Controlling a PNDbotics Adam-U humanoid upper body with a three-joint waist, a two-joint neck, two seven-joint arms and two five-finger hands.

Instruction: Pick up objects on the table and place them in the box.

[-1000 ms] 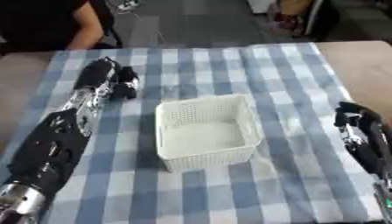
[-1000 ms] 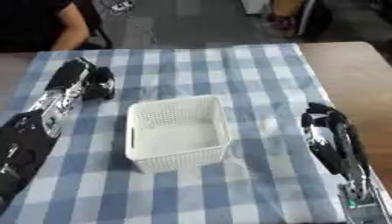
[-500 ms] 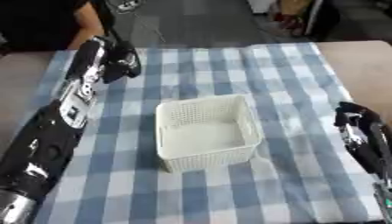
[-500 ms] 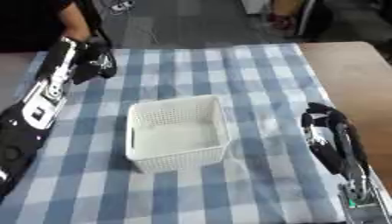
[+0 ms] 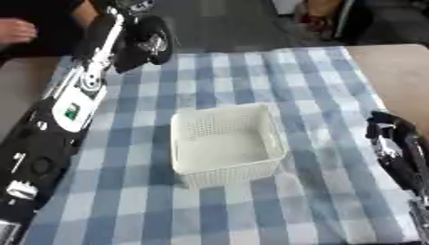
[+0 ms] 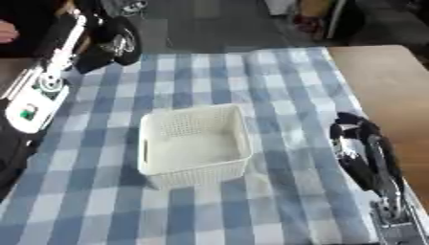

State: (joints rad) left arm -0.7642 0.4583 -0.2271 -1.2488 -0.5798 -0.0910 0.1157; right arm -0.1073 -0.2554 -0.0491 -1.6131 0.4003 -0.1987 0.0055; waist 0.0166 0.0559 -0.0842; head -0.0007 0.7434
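A white perforated box (image 5: 224,143) stands on the blue and white checked cloth (image 5: 251,76), near the middle, and nothing shows inside it. My left arm stretches up the left side, and my left hand (image 5: 144,42) hangs at the cloth's far left corner, dark with a shiny patch. Whether it holds anything is hidden. My right hand (image 6: 354,136) hovers at the right edge of the cloth, to the right of the box and apart from it, fingers relaxed and bent downward, with nothing in them. I see no loose objects on the cloth.
Bare brown tabletop (image 5: 398,72) runs along the right of the cloth. Beyond the far edge lies a dark floor with furniture legs (image 5: 335,19).
My left hand has risen from the cloth at the left and swung away to the far left corner. The right hand and the box have stayed put.
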